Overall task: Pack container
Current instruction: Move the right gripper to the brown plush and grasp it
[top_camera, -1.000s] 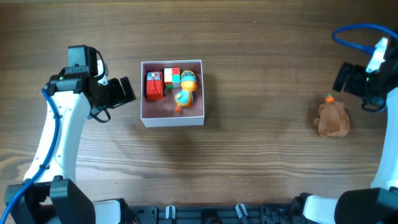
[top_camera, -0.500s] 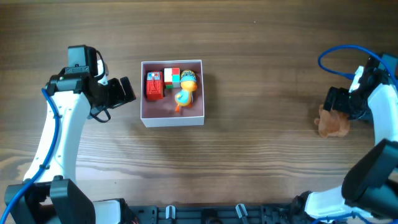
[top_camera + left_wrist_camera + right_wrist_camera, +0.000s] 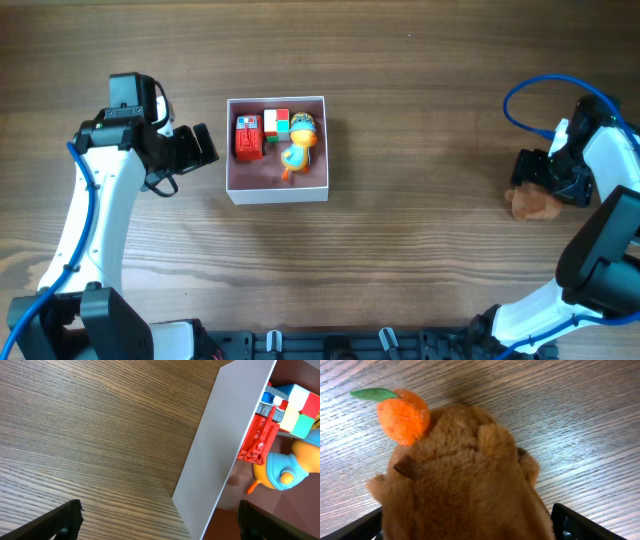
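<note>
The right gripper [image 3: 540, 185] hangs over the brown plush toy [image 3: 535, 205] near the desk's right edge, jaws spread either side of it. Its fingertips show at the bottom of the wrist view, but contact cannot be told. The container [image 3: 278, 195] lies well apart, left of centre, with the left gripper [image 3: 205, 145] spread wide just beside it.

Overhead: right gripper [image 3: 541, 183] hides the upper part of the brown plush toy [image 3: 540, 207]. Right wrist: its lower body cut off by bottom edge. Left wrist: container [image 3: 220, 450] and duck toy [image 3: 282, 467] cut off at right edge.
</note>
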Controlling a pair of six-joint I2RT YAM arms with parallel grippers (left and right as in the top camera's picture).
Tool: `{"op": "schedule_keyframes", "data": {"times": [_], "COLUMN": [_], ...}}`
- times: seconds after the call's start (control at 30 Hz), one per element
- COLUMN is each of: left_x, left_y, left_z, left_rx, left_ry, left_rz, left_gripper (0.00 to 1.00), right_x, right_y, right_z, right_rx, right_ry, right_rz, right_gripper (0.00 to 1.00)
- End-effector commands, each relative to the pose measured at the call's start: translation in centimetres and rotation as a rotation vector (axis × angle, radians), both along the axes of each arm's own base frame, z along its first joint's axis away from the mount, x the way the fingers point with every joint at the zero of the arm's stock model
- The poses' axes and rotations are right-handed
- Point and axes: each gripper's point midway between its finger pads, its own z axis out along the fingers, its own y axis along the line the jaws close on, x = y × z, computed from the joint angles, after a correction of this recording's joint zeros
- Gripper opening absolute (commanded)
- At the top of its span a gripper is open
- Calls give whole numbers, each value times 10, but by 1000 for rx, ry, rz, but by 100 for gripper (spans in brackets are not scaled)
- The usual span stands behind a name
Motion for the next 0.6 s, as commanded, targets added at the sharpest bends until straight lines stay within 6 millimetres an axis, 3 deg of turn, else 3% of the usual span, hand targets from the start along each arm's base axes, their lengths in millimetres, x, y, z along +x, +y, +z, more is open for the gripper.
{"op": "schedule_keyframes", "data": {"times": [0.0,0.33,0.43,0.57], "left_x": [-2,-2,-2,-2], "left_y": [-2,-2,-2,-2], "left_z": [-3,-3,-3,-3], "left_rx": [-14,-14,-14,-14], "left_ry": [8,8,8,8], "left_rz": [-22,-22,-22,-22], "left_gripper": [100,100,100,100], "right_x": [0,-4,-4,-4], "right_y": [7,9,9,9], "right_z": [-7,-11,-11,-11], "right_rx": [43,47,47,47], "right_ry": [-1,7,8,7], "right_rz": [-10,-22,-28,-31], "right_gripper": [94,93,85,59]}}
